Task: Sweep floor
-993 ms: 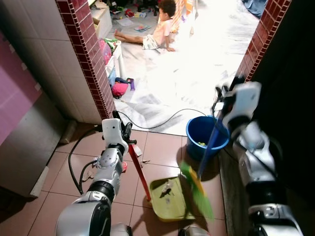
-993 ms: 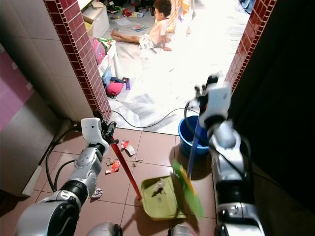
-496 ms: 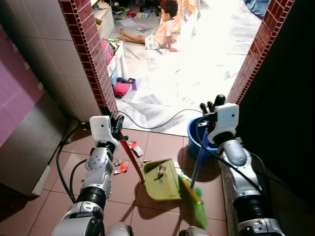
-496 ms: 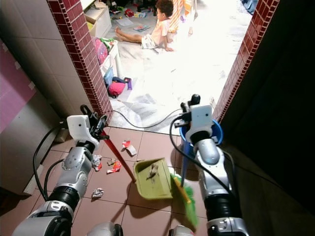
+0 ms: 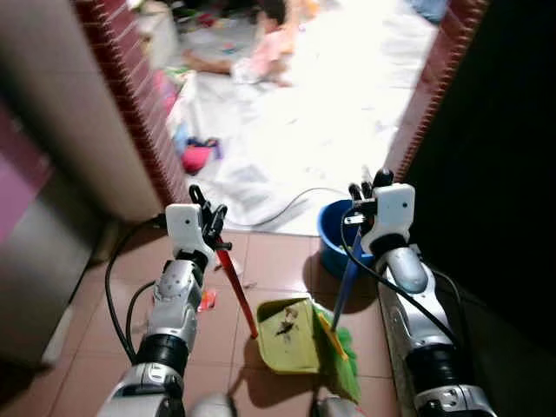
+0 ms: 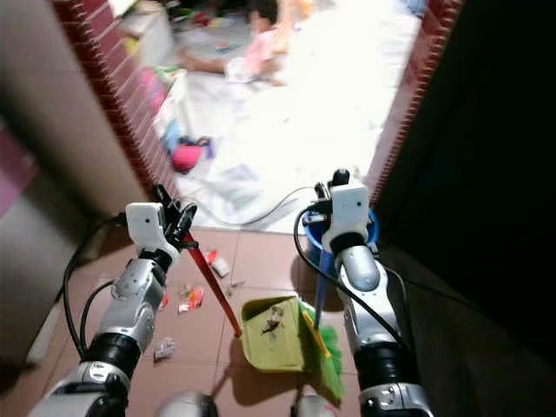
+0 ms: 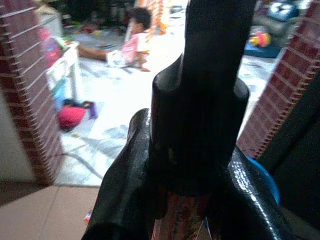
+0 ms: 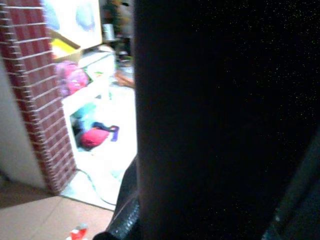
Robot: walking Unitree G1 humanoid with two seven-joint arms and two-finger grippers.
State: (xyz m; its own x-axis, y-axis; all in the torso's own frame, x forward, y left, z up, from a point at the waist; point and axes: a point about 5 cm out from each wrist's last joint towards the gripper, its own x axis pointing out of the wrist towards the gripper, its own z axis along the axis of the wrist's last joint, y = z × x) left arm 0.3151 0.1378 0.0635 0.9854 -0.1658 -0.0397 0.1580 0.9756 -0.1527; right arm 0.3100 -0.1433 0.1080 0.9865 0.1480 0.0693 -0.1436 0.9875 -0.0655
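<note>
Left eye view: dustpan (image 5: 291, 334) holds litter; left jaws pinch its red handle (image 5: 234, 287); right jaws' state unclear.

A yellow-green dustpan (image 5: 287, 345) sits flat on the brown tiled floor (image 5: 278, 261), scraps inside it, its red handle (image 5: 236, 290) slanting up and away. Just beside it stands a broom: green bristles (image 5: 341, 364) touching the pan's edge, blue stick (image 5: 349, 272) rising steeply. Small litter (image 6: 186, 298) lies near the dustpan.

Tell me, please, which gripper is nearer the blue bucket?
Right. The right gripper holds the broom handle right above the blue bucket; the left gripper is across the tiles, on the dustpan's red handle.
</note>
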